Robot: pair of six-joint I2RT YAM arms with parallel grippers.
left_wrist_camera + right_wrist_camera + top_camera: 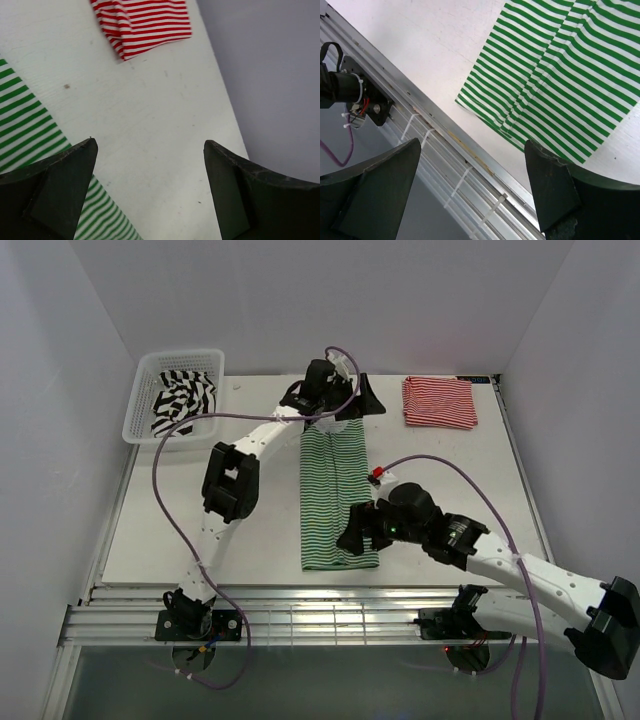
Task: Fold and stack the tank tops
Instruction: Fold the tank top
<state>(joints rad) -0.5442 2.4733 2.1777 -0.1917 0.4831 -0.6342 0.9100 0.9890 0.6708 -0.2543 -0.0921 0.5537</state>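
The green-and-white tank top (335,495) lies folded in a long narrow strip down the middle of the table. It also shows in the left wrist view (30,130) and in the right wrist view (555,85). The red-and-white tank top (440,402) lies folded at the back right and shows in the left wrist view (145,25). The black-and-white tank top (185,400) lies crumpled in the basket. My left gripper (363,403) (150,150) is open and empty at the strip's far right corner. My right gripper (357,530) (472,147) is open and empty above the strip's near right part.
The white mesh basket (140,400) stands at the back left. Aluminium rails (320,615) (445,150) run along the table's near edge. White walls close in the left, back and right sides. Purple cables loop over both arms.
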